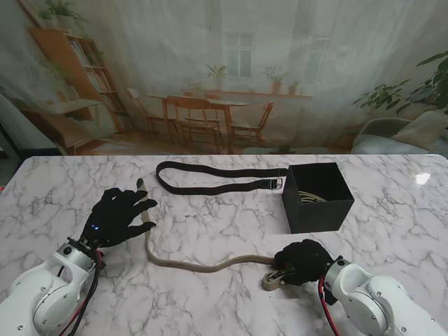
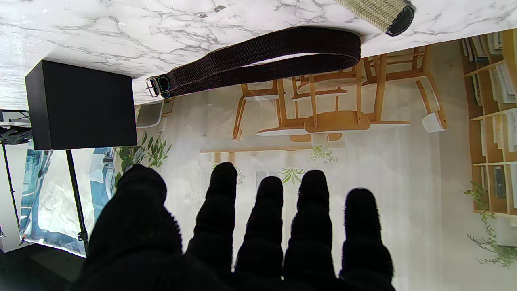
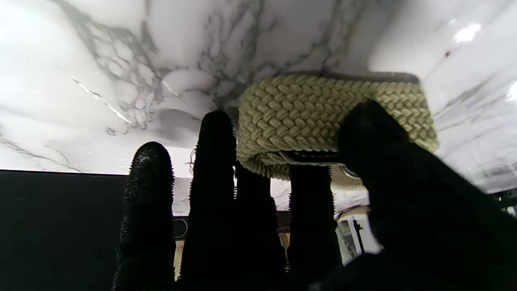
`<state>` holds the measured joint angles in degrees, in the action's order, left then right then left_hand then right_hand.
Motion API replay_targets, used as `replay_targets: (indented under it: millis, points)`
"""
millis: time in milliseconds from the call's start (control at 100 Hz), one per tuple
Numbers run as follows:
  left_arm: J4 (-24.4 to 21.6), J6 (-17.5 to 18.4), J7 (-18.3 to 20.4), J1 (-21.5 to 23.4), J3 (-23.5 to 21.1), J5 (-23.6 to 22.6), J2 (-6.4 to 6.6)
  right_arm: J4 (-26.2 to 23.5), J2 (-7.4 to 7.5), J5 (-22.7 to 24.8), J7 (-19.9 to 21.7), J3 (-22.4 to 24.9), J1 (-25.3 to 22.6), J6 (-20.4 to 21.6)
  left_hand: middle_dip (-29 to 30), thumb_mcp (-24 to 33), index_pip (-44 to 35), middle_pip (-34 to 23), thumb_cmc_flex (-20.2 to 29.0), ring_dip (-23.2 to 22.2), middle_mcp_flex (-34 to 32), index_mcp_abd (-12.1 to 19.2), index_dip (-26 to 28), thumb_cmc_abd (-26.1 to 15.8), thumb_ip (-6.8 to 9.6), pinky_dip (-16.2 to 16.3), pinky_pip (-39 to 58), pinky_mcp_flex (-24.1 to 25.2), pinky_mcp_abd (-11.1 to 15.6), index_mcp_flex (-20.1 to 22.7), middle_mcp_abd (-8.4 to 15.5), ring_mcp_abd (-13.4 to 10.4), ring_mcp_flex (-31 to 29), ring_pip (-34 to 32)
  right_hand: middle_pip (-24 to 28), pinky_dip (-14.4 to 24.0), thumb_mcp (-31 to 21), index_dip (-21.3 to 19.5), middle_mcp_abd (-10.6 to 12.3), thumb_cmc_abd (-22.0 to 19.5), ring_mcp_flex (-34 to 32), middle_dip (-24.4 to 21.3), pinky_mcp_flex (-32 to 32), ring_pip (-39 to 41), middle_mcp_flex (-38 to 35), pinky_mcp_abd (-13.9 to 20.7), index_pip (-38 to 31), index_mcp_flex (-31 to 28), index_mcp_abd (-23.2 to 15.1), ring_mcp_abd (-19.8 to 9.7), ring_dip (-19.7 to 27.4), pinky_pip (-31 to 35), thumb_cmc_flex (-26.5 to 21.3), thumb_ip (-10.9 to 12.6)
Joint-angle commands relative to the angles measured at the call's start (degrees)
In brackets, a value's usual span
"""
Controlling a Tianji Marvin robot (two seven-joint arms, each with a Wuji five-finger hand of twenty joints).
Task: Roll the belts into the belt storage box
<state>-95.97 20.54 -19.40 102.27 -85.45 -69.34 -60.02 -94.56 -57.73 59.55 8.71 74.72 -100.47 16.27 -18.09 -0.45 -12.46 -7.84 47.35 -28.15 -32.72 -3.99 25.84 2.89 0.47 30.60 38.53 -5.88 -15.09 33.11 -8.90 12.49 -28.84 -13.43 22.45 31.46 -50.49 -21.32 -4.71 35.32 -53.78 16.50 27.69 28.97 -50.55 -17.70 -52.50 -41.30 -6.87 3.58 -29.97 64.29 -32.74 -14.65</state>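
Even, diffuse light is falling across the marble table (image 1: 210, 224), with one small white glare spot shining at its far right edge. Shadows are lying soft and short beside the black box (image 1: 316, 197). The stand view is staying sharp throughout. In the right wrist view, the woven belt (image 3: 323, 117) is holding focus while the gloved fingers (image 3: 214, 169) are blurring and the marble is washing out to bright white.

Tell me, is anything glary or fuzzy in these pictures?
Stand view: sharp, with a bright glare spot on the marble table at the far right. Left wrist view: evenly lit, the black belt crisp, the left hand only a dark shape. Right wrist view: the right hand is close and soft-edged, the beige belt weave is sharp, and the marble is washed out with glare.
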Motion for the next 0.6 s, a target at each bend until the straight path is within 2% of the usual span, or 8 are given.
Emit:
replay_targets:
  millis: [0,140,260,350,420,470,510,590]
  points:
    - [0.05,-0.04,0.85,-0.04,0.19,0.07,-0.11,2.22,-0.67,-0.90,-0.65,-1.04,-0.28,-0.78,-0.37,-1.17,0.71,-0.01,1.14,-0.24,2.09,-1.28,-0.01,-2.77,-0.95,0.11,0.75,0.87,-1.32,-0.95,-0.55,0.53,0.93,-1.02,2.75,0.96,-2.70,0.12,2.35,-1.30,-5.00,0.74,2.28,-5.56,-7.51,-1.39,-5.70,-3.89,-3.66,0.64,3.96,2.29,-5.51,0.58]
    - [0.10,0.02,0.76,-0.07,0.21,0.05,-0.11,3.30,-0.92,-0.60,-3.48,-1.89,0.19,-1.28,-0.39,-1.16,0.74,-0.05,1.15,-0.27,2.09,-1.25,-0.02,-2.76,-0.95,0.13,0.78,0.83,-1.37,-1.00,-0.51,0.56,0.85,-1.08,5.96,2.14,-2.93,-1.61,3.10,-1.95,-12.52,9.10,4.84,0.41,-17.53,-0.68,-5.81,-2.90,-4.54,0.37,-0.92,6.59,-6.53,0.53]
    - [0.14,0.05,0.55,-0.05,0.18,0.00,-0.11,4.79,-1.07,0.41,-6.79,-2.78,0.80,-1.09,-0.40,-1.17,0.77,-0.07,1.18,-0.29,2.06,-1.26,-0.04,-2.77,-0.95,0.14,0.82,0.77,-1.28,-1.10,-0.53,0.45,0.76,-1.13,7.34,2.87,-3.40,-0.79,4.32,-2.07,-15.66,10.88,5.70,3.23,-21.67,0.73,-5.18,-1.59,-3.91,0.04,-2.60,8.96,-7.25,0.62]
    - [0.23,0.08,0.29,-0.10,0.24,0.02,-0.13,6.06,-1.21,1.33,-9.91,-3.54,1.30,-0.95,-0.42,-1.17,1.12,-0.10,1.20,-0.31,2.05,-1.45,-0.17,-2.81,-0.94,0.14,0.84,0.77,-1.27,-1.87,-0.55,0.49,0.75,-1.15,8.50,3.03,-3.79,1.61,5.32,-1.94,-17.91,11.63,7.13,5.16,-24.43,1.52,-3.82,-0.19,-1.75,-0.45,-3.61,10.56,-7.35,0.60]
    - [0.29,0.14,0.16,-0.16,0.30,0.10,-0.15,7.02,-1.35,1.86,-12.53,-4.10,1.66,-0.96,-0.44,-1.20,1.23,-0.14,1.14,-0.36,2.07,-1.45,-0.22,-2.83,-0.94,0.16,0.88,0.74,-1.26,-2.08,-0.48,0.43,0.63,-1.24,9.69,2.87,-3.98,6.87,6.02,-2.41,-19.33,11.76,8.27,6.86,-26.17,2.09,0.25,2.97,0.38,-0.56,-4.37,11.99,-6.65,0.67]
    - [0.32,0.16,0.11,-0.18,0.32,0.06,-0.14,8.07,-1.51,2.31,-15.25,-4.63,2.08,-0.98,-0.46,-1.18,1.23,-0.18,1.17,-0.38,2.05,-1.56,-0.23,-2.84,-0.94,0.16,0.91,0.73,-1.28,-2.09,-0.50,0.41,0.66,-1.26,10.18,2.45,-6.29,10.70,5.98,-4.07,-20.24,11.09,9.12,7.68,-27.30,2.13,9.42,4.27,2.47,-0.25,-4.42,12.99,-4.55,3.16]
    - [0.32,0.17,0.13,-0.18,0.32,0.04,-0.13,8.42,-1.57,2.48,-16.08,-4.80,2.26,-0.94,-0.46,-1.21,1.21,-0.17,1.12,-0.38,2.09,-1.58,-0.23,-2.82,-0.94,0.16,0.92,0.75,-1.28,-2.03,-0.46,0.40,0.70,-1.24,10.11,1.92,-7.17,10.62,5.57,-5.37,-20.78,10.38,9.49,7.92,-28.00,1.99,16.21,6.20,2.92,0.26,-4.11,13.40,-3.82,5.64]
    - [0.32,0.16,0.16,-0.18,0.32,0.04,-0.13,8.31,-1.61,2.41,-16.03,-4.81,2.14,-1.38,-0.42,-1.19,1.22,-0.10,1.13,-0.40,2.29,-1.60,-0.24,-2.80,-0.94,0.16,0.92,0.76,-1.31,-2.04,-0.59,0.48,0.72,-1.25,9.72,1.57,-6.80,9.88,4.09,-7.40,-20.91,9.86,9.31,8.99,-28.96,0.66,18.11,14.40,-1.14,1.67,-4.25,13.42,-4.59,7.91]
